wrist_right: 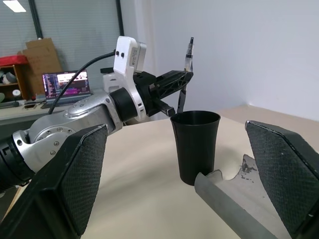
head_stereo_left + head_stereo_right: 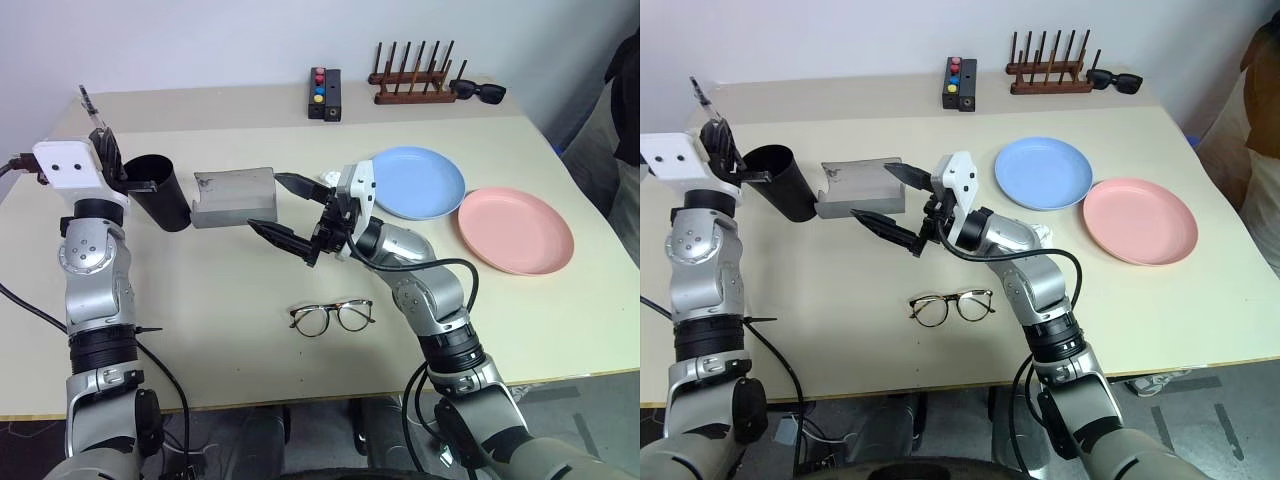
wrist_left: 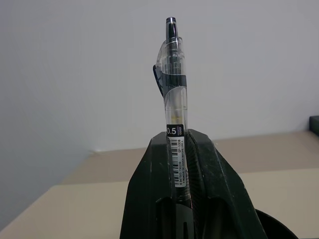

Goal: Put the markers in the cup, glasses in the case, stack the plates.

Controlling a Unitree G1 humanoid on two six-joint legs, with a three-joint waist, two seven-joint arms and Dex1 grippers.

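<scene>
- Left gripper (image 1: 175, 85): fingers clamped tight on a pen (image 3: 174, 99), a clear-barrelled one with dark and silvery parts. Pen stands near upright, its top end well above the fingertips.
- Left gripper position: at the table's (image 2: 200, 340) left rear, just above and beside the rim of the cup (image 2: 160, 192). In the right wrist view the pen's lower end hangs just above the cup's rim, on its far side; whether it is inside the mouth I cannot tell.
- Right gripper (image 2: 285, 212): jaws spread wide, nothing between them. It points toward the robot's left, with one finger (image 2: 295, 184) by the case's right end and the other lower finger (image 2: 280, 237) in front of it. Contact with the case cannot be confirmed.
- Cup: black, tapered, upright on the table, just left of the case (image 2: 233, 198), close to touching it.
- Case: grey, rectangular, lying between the cup and the right gripper. In the right wrist view its far edge looks chipped and uneven.
- Glasses (image 2: 332, 316): wire-rimmed, lying on the table near the front edge, well apart from the case, lenses facing up.
- Blue plate (image 2: 418, 183): on the table right of centre.
- Pink plate (image 2: 515, 229): just right of the blue one and nearer the front; rims close, not stacked.
- Rear of table: small black box (image 2: 324, 93) with coloured buttons, a wooden rack (image 2: 415, 76), black sunglasses (image 2: 478, 91) beside it.
</scene>
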